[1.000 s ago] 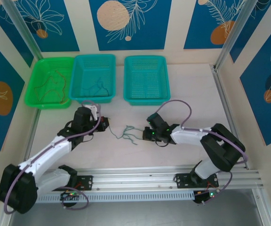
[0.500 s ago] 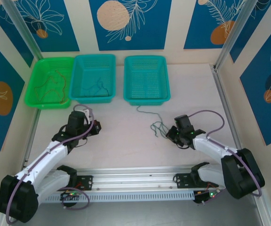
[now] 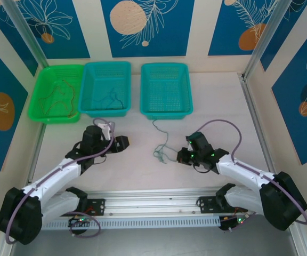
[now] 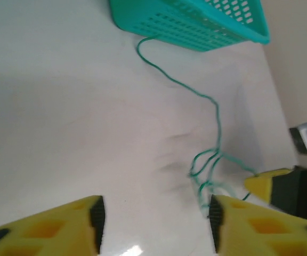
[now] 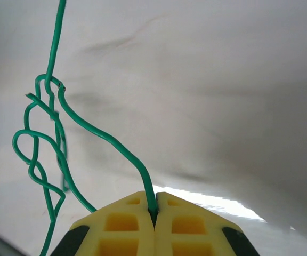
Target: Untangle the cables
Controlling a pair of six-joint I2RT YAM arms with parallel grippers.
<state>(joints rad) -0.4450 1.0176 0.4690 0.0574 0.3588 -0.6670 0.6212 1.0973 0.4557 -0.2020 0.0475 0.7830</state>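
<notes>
My right end effector (image 5: 154, 207) pinches the green wire (image 5: 111, 143); it looks light, springy and slippery. My left end effector (image 4: 156, 212), spread and empty, should probably grip beside the tangled loops.

No text, label or number is legible.
</notes>
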